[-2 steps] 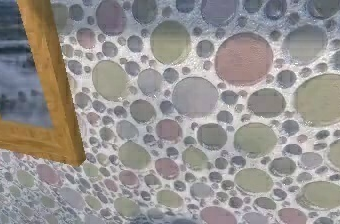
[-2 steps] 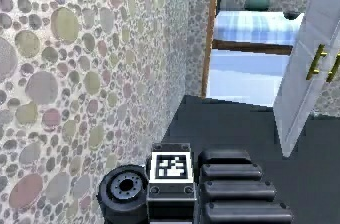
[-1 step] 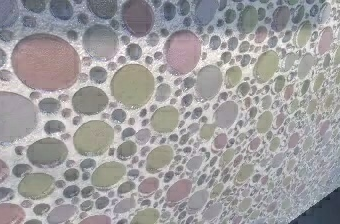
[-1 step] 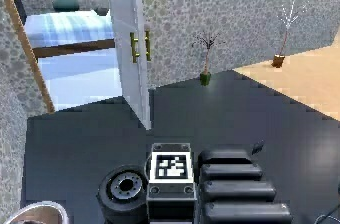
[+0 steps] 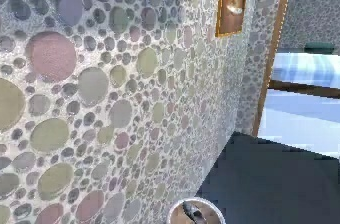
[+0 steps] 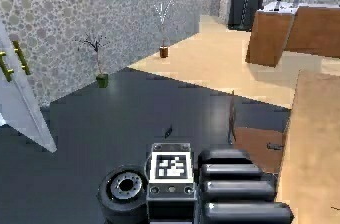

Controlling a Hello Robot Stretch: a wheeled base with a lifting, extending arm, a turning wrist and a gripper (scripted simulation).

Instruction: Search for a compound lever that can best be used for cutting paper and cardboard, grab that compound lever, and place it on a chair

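The retracted arm (image 6: 233, 190) lies as dark stacked segments at the arm side view's bottom, with a white marked square (image 6: 170, 165) on it. Left of the square sits the gripper's (image 6: 128, 190) round dark body, low over the dark floor. Its far end is hard to make out, so I cannot tell whether it holds anything. A dark-framed chair with a brown seat (image 6: 261, 148) stands tucked against a wooden table (image 6: 323, 120) on the arm side view's right.
A pebble-patterned wall (image 5: 88, 110) stands close in the forward view, with a framed picture (image 5: 230, 18) and an orange-framed doorway (image 5: 278, 70) to its right. The arm side view has a white door (image 6: 13, 85), two potted twig plants (image 6: 99, 62) and a wooden cabinet (image 6: 278, 38).
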